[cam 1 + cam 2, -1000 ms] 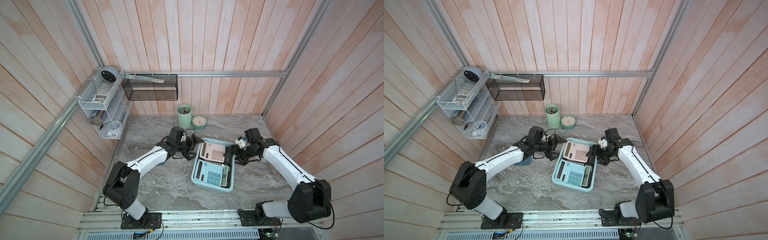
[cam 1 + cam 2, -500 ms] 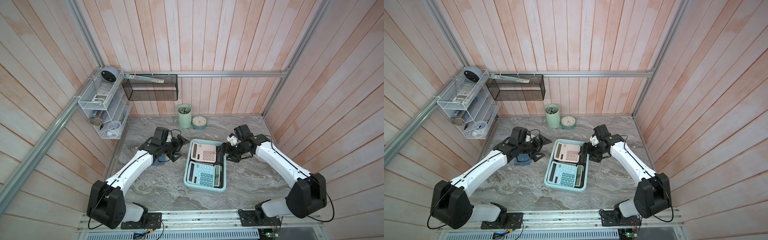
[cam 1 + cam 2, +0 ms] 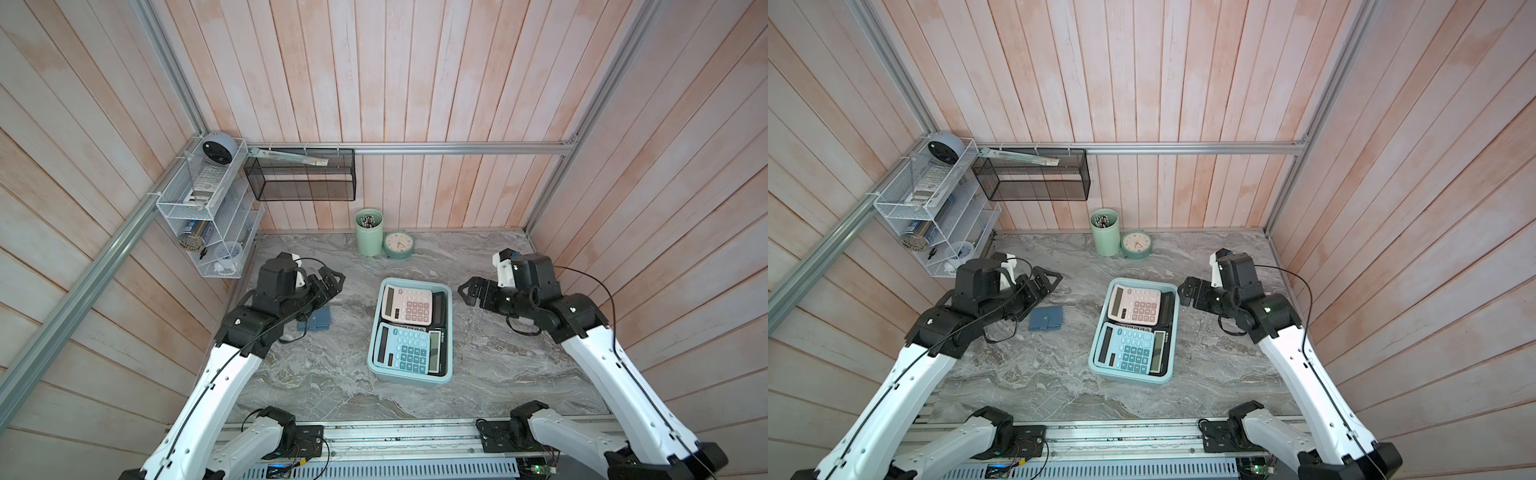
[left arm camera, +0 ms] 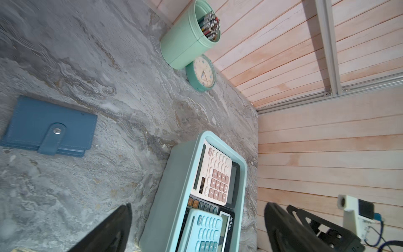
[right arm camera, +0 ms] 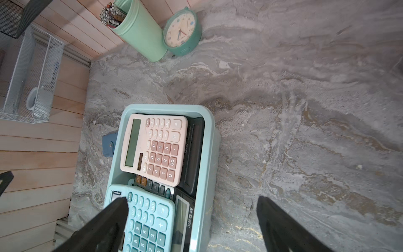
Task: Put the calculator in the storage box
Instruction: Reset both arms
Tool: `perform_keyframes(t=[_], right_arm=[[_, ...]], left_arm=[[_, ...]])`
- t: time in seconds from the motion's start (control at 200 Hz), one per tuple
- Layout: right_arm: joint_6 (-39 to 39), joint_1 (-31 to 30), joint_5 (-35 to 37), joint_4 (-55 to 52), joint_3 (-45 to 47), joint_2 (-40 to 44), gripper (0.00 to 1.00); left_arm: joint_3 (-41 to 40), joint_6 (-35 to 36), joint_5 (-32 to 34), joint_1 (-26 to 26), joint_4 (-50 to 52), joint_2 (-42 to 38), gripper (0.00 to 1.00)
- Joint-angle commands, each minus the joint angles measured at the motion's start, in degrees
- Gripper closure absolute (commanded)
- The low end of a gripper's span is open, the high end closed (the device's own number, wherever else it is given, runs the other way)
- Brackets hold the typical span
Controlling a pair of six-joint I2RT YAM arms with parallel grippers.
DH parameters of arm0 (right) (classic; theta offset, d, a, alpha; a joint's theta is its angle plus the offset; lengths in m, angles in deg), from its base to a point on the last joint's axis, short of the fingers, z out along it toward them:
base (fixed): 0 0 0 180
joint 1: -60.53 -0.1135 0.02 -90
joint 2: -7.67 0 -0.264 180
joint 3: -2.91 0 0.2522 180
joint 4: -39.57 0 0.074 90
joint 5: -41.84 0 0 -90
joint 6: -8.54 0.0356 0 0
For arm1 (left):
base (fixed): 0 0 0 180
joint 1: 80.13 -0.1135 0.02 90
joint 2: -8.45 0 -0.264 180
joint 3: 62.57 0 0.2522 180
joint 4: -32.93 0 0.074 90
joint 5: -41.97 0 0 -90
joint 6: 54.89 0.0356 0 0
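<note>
The storage box is a light aqua tub in the middle of the marble table. Several calculators lie in it. A pink calculator fills the far half and a light blue one the near half, both resting on black calculators. My left gripper hovers open to the left of the box, holding nothing. To the right of the box my right gripper hangs open and empty.
A blue wallet lies flat under the left gripper. A green pen cup and a round green clock stand at the back wall. A white wire rack and a black mesh basket hang at the back left.
Both grippers have drawn back from the box's sides, left arm leftward, right arm upward. The right jaws have spread wider. The calculators have shifted left with the box.
</note>
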Motion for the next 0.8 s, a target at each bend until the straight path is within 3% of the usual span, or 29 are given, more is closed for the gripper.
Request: perform_keyframes(t=[0.0, 0.115, 0.31, 0.415, 0.48, 0.56, 0.645, 0.72, 0.795], right_arm=[[-5.2, -0.3, 7.2, 8.5, 6.6, 5.4, 0.02], [-8.7, -0.3, 10.7, 18.1, 15.2, 12.9, 0.02], [-16.9, -0.3, 17.8, 29.6, 26.8, 21.3, 0.02], [-19.3, 1.4, 24.5, 35.2, 32.9, 24.1, 0.02], [-20.6, 5.9, 23.4, 39.1, 35.8, 24.4, 0.02], [-17.6, 15.3, 16.6, 45.3, 39.4, 22.0, 0.02], [-13.6, 24.6, 10.2, 53.3, 43.5, 17.0, 0.02], [-11.6, 28.9, 10.8, 60.3, 46.7, 12.7, 0.02], [-10.9, 30.4, 12.8, 65.8, 49.5, 9.2, 0.02]], left_arm=[[-6.1, 6.4, 8.2, 2.3, -4.7, -4.9, 0.0], [-14.6, 10.4, 12.7, 5.7, -16.1, -9.7, 0.0], [-28.4, 18.9, 21.4, 6.0, -31.9, -11.4, 0.0], [-32.8, 24.0, 24.0, 2.0, -38.6, -10.7, 0.0], [-32.5, 25.3, 20.8, -3.9, -39.7, -8.5, 0.0], [-32.2, 28.0, 16.8, -9.8, -42.0, -4.2, 0.0], [-32.5, 31.5, 19.2, -13.3, -44.2, 0.6, 0.0], [-34.4, 32.9, 21.3, -15.8, -48.0, 3.4, 0.0], [-37.9, 36.5, 19.1, -17.7, -54.8, 5.0, 0.0]])
